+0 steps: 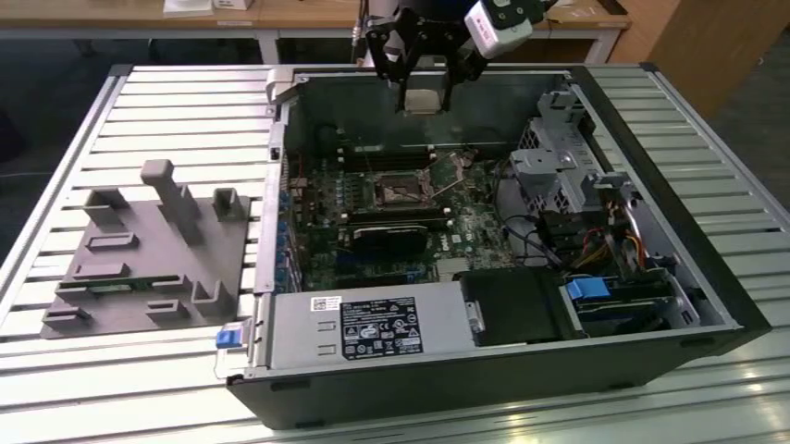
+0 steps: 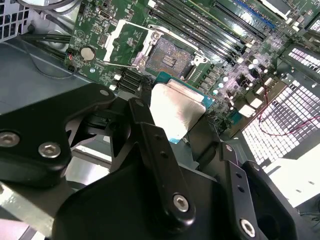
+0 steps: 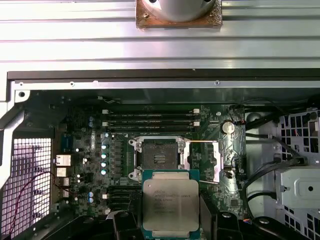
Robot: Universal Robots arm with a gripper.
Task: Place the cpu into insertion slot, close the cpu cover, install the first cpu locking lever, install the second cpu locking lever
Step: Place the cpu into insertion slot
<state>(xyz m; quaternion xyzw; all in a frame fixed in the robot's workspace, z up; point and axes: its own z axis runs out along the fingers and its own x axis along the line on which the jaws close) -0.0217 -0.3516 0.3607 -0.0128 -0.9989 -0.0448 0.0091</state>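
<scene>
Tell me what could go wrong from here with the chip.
The hand grips the cpu by its edges above the motherboard; a slip could drop it onto the open insertion slot. In the first wrist view the cpu is not yet over the slot; lowering off-square could catch its rim or the opened cpu cover.

The silvery-topped cpu (image 3: 171, 205) hung well above the bare, dark insertion slot (image 3: 159, 159); the cpu cover (image 3: 216, 160) lay swung open just beside it.
</scene>
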